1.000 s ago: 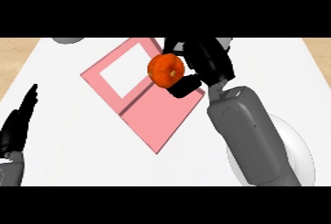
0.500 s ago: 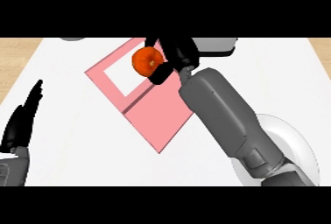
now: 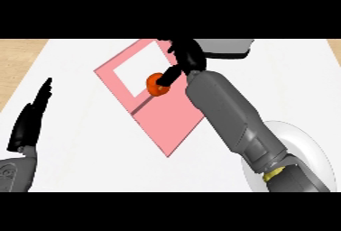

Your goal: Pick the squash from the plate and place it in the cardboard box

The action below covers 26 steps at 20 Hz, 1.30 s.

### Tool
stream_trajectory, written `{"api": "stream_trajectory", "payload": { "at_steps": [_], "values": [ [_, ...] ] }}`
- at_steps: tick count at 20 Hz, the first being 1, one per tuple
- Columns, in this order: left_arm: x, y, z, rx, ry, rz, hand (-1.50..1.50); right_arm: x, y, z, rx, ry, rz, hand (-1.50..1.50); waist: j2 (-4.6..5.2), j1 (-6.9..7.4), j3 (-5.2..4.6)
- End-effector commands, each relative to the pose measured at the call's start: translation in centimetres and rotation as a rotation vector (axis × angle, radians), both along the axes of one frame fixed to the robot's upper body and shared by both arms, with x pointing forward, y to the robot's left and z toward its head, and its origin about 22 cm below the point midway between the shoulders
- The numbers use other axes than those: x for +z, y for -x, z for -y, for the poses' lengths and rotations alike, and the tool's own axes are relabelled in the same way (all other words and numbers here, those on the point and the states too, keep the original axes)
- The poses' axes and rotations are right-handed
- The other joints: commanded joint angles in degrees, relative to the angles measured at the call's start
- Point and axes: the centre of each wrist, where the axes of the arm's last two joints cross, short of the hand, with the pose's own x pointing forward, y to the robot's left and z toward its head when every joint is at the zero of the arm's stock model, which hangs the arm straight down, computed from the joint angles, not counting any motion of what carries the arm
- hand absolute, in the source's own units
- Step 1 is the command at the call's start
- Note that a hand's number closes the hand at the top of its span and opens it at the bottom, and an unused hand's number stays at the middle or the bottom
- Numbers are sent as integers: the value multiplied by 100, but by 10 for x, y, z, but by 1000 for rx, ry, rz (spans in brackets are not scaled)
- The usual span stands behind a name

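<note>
The orange squash (image 3: 157, 85) sits at the right edge of the white opening of the pink flat box (image 3: 166, 117), which lies in the middle of the white counter. My right hand (image 3: 184, 53) hovers just beyond and above it. Its fingers are spread, and one black finger (image 3: 169, 76) reaches down and touches the squash's upper right side. My grey right forearm (image 3: 230, 113) crosses the box's right corner and hides part of the white plate (image 3: 307, 151) at the lower right. My left hand (image 3: 32, 118) rests open at the left edge, fingers up.
A grey object (image 3: 226, 47) stands at the far edge behind my right hand. Wooden surface (image 3: 16, 54) borders the white counter top at the upper left and upper right.
The squash has gone from inside my right hand's curled fingers down to the box opening's edge. The right hand's fingers have spread. The left hand has not moved.
</note>
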Motion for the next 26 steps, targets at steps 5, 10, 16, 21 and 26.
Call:
{"api": "stream_trajectory", "payload": {
  "at_steps": [5, 10, 16, 21, 26],
  "values": [
    [-6, 0, 14, -19, 5, -10, 0, -6, 1, -3, 14, -126, 98, -150, -10, 81, 4],
    [-3, 4, -17, 28, 6, -2, 0, 0, -5, 6, -18, -306, 214, -150, -20, -147, 4],
    [-8, 9, -3, 59, -3, -18, 0, -11, -10, 31, -55, -472, 219, -150, -77, -351, 7],
    [0, 15, -32, 80, -6, -16, 0, 7, -26, 104, -73, -554, 235, -150, -109, -446, 6],
    [-7, 30, -37, 96, -14, -20, 0, -5, -19, 169, -136, -518, 223, -150, -144, -518, 4]
  ]
}}
